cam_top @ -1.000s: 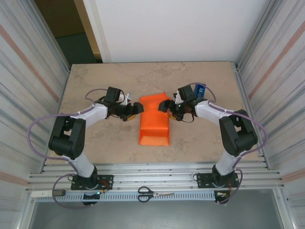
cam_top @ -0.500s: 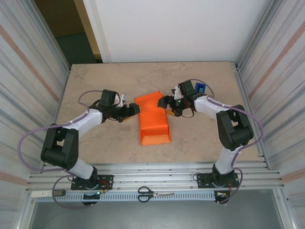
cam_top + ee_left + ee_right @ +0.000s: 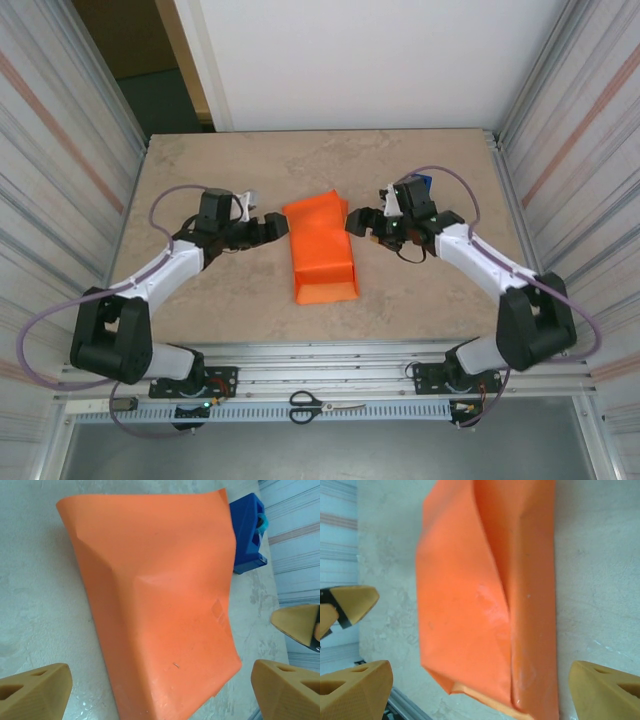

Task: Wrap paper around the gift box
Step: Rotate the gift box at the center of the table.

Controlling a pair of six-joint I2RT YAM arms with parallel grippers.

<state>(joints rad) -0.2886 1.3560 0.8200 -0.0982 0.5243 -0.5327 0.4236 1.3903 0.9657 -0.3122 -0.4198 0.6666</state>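
Paper [image 3: 322, 250] lies folded into a long bundle at the middle of the table [image 3: 200, 160], running from near to far between the two arms. Its near end is narrow and squared off. Its far end spreads into a wider, loose flap that sits slightly askew. In the left wrist view a crease runs along the sheet and one corner lifts a little off the table.

The left gripper [image 3: 276, 227] is just beside the far left edge of the paper, with its fingers [image 3: 35, 690] spread wide and nothing between them. The right gripper [image 3: 356, 220] is just beside the far right edge, facing the left one across the flap. Its fingers [image 3: 602, 690] are also wide apart and hold nothing. In both wrist views the fingers stand clear of the sheet.

A blue tape dispenser [image 3: 422, 184] stands behind the right gripper, near the flap's far corner. Scissors [image 3: 325, 406] lie on the rail at the near edge.
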